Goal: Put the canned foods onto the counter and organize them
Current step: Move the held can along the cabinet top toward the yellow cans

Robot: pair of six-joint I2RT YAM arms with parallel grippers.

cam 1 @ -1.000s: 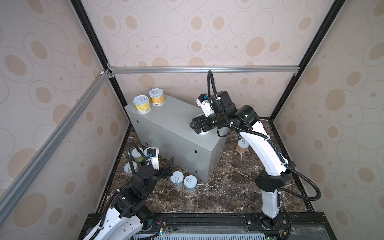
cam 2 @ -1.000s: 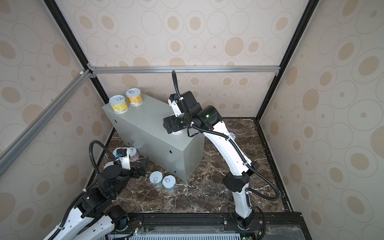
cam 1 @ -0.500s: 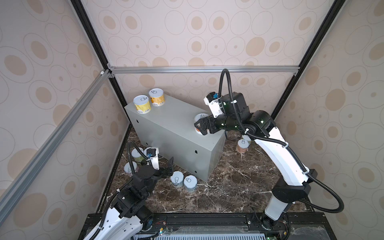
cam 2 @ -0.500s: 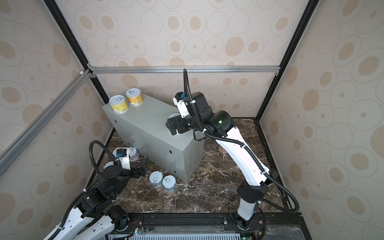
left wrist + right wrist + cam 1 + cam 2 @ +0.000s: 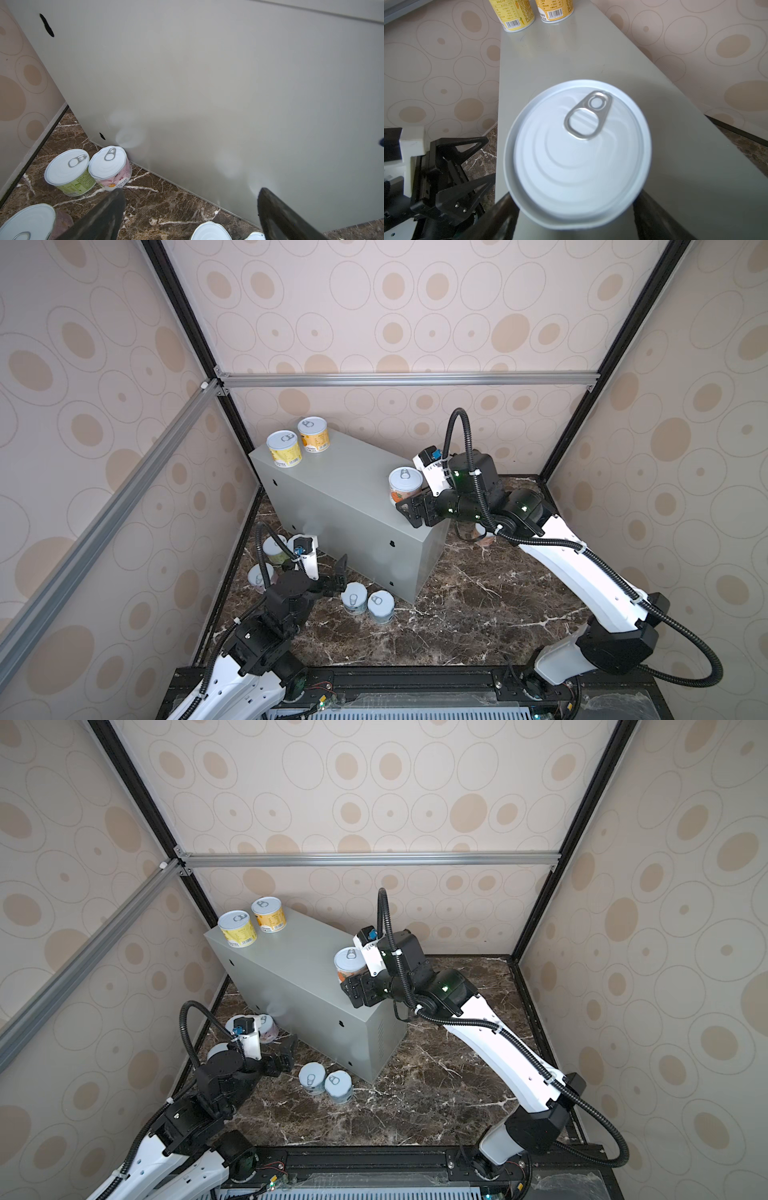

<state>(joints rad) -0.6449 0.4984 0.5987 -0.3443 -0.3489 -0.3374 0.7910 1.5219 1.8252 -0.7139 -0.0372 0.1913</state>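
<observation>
The grey counter (image 5: 345,489) carries a yellow can (image 5: 284,448) and an orange can (image 5: 313,434) at its far-left end. A third orange-labelled can (image 5: 405,486) (image 5: 577,153) stands at its right end. My right gripper (image 5: 409,512) is open. Its fingers flank this can's lower part, and grey counter shows between finger and can. My left gripper (image 5: 338,576) (image 5: 191,191) hangs open and empty low over the floor by the counter's front wall. Two blue cans (image 5: 354,598) (image 5: 381,605) stand just beside it.
On the dark marble floor (image 5: 457,614), a green can (image 5: 67,172), a pink can (image 5: 110,168) and another can (image 5: 27,222) crowd the left corner by the wall. A peach can (image 5: 484,538) sits behind the right arm, mostly hidden.
The right arm has drawn back to the right and its gripper now sits lower beside the orange-labelled can. That can has stayed in place. The left arm has not moved.
</observation>
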